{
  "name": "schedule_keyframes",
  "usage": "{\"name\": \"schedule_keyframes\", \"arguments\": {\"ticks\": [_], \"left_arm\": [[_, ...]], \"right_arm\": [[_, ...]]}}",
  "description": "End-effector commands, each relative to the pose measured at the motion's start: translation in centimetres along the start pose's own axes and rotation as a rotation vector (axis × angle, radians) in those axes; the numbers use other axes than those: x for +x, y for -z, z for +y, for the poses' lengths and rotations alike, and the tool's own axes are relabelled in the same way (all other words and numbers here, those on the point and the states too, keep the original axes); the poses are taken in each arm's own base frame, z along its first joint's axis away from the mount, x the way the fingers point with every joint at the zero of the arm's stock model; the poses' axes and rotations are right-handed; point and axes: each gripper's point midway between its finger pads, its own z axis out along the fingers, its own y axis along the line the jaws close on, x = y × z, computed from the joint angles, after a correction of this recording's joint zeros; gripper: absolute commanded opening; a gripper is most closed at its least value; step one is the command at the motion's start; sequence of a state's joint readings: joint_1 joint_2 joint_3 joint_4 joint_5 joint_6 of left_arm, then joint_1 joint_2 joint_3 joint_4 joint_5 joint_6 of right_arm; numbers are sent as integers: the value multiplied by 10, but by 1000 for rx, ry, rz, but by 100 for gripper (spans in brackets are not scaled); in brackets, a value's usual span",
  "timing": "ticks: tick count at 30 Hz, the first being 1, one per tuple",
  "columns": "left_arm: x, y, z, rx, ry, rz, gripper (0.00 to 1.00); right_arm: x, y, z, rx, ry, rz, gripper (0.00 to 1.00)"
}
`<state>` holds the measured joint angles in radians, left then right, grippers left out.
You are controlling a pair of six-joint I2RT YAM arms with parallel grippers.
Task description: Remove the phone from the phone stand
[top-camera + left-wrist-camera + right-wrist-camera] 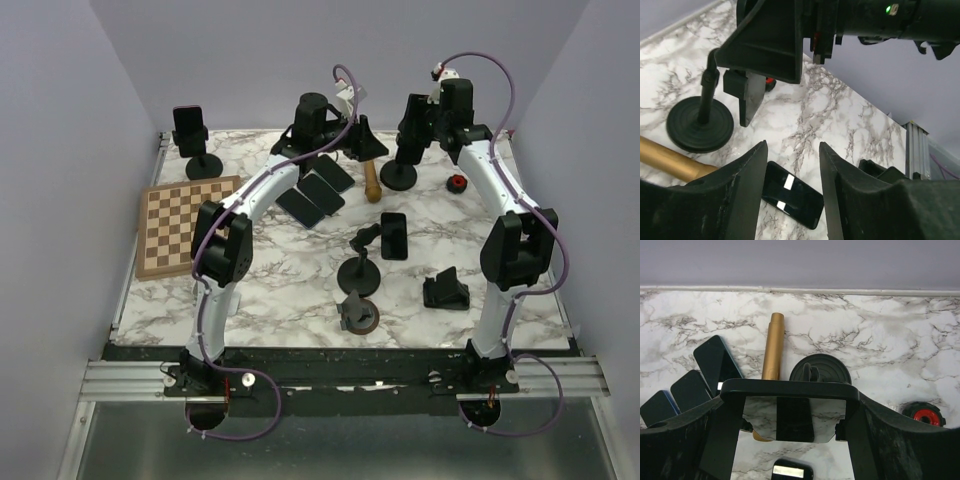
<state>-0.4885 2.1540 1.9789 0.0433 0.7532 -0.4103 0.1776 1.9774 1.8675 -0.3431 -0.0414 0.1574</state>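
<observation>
RISK | right gripper (791, 405) clamps the phone on the black round-based phone stand (821, 371) | left gripper (792, 150) parted, holding nothing | black slab phone (791, 201) flat on white marbled table (850, 120) beneath it | a careless release could topple the stand onto the phone

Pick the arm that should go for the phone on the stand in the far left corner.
Left, probably. The left gripper is open and empty, on the same side as that stand; the right gripper is clamped on another stand's phone, farther from the far left one.
</observation>
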Motion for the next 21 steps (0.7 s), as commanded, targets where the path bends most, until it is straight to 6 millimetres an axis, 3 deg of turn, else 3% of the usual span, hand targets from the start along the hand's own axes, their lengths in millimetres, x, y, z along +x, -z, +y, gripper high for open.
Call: {"name": "schedule_keyframes", "arguments": {"ticks": [1,7,14,21], "left_arm": [[0,-15,-11,143,-3,-15,54],[5,-33,14,125,19,-43,63],[9,-55,41,84,94,-109,63],[14,-64,54,52,116,-141,61]], "right_arm": [[1,3,26,-93,-63,47,1],[3,6,36,-149,-64,79,1],[13,9,39,-173,-51,119,1],[20,8,38,-175,-40,138,1]]}}
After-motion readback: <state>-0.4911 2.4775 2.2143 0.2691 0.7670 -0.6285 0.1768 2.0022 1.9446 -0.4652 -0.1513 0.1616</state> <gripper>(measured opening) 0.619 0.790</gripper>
